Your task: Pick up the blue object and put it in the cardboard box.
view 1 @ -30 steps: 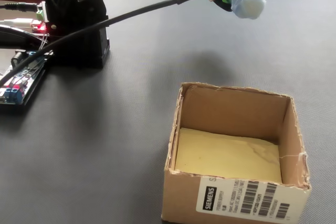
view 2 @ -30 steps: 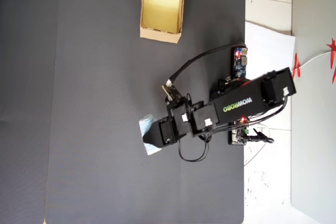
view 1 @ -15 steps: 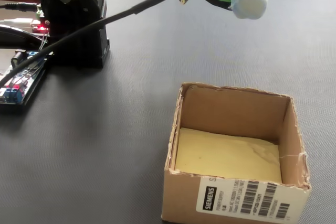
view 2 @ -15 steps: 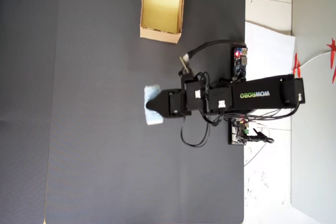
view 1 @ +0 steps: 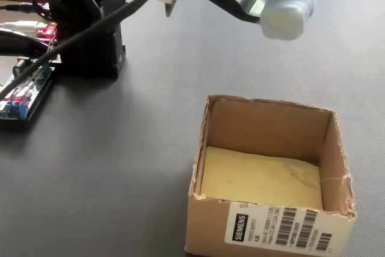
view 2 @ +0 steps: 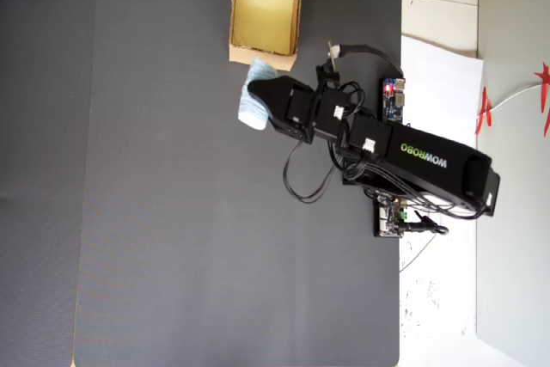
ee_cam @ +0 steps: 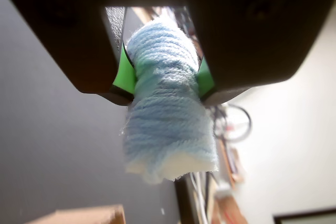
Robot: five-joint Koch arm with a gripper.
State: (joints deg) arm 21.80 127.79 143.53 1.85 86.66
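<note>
Now the block is aloft, just short of the box.
The gripper [ee_cam: 163,85] is clamped on the block [ee_cam: 167,116], which hangs above the mat; overhead, the block [view 2: 255,102] sits beside the box's [view 2: 262,58] near wall, apparently not yet over the opening.
</note>
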